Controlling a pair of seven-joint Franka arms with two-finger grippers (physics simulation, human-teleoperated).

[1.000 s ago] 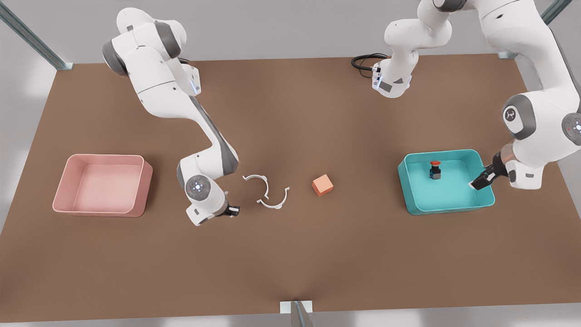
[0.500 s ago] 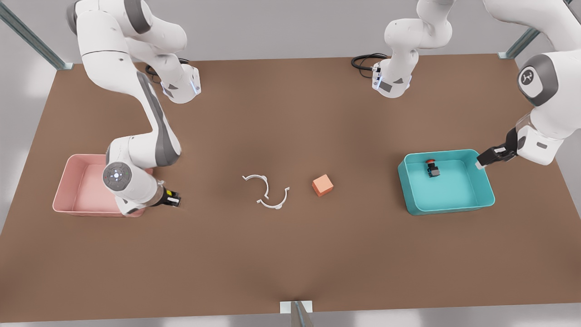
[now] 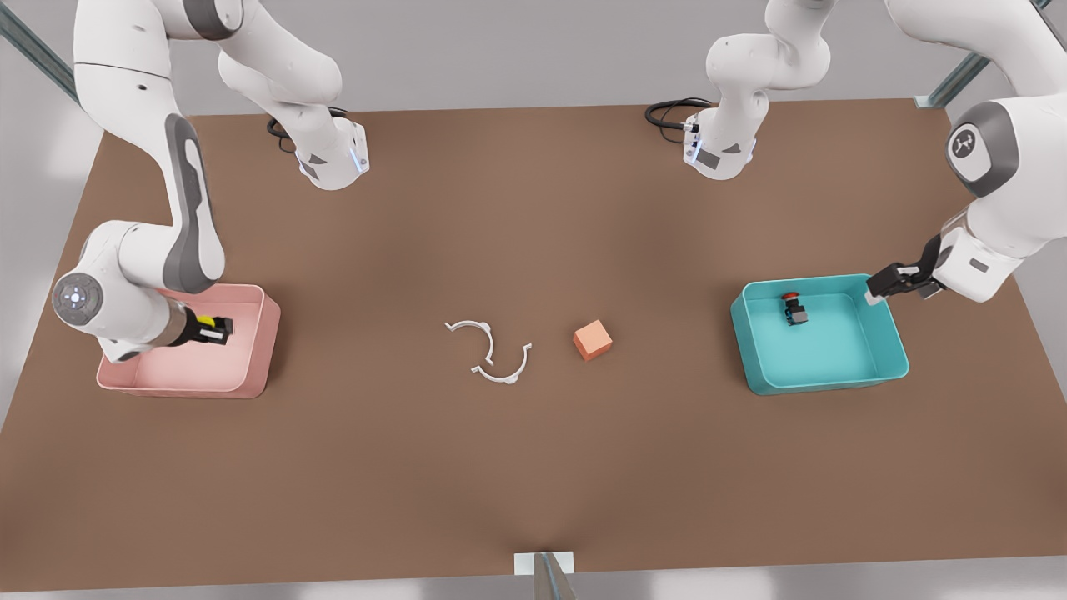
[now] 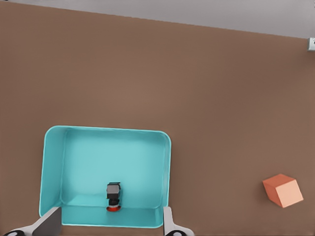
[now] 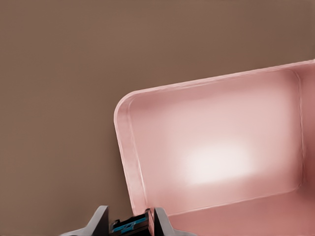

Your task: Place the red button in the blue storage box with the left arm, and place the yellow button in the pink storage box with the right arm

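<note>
On the brown bench (image 3: 533,467), we see the teal-blue rectangular plastic storage box (image 3: 892,354) holding the tiny red-capped push button (image 3: 793,307), which lies tipped on its side near the box's far wall. The left pincer (image 3: 894,281) hovers released over the box's far corner at the front view's right, apart from the red button; its white fingertips (image 4: 49,222) spread wide. At the front view's left, the right pincer (image 3: 218,327) hangs above the pale pink rectangular plastic storage box (image 3: 250,367), clenched on the tiny yellow-capped push button (image 3: 205,320). We see a salmon-orange cube (image 3: 592,339) and two thin white curved clips (image 3: 492,353) lying between the boxes.
</note>
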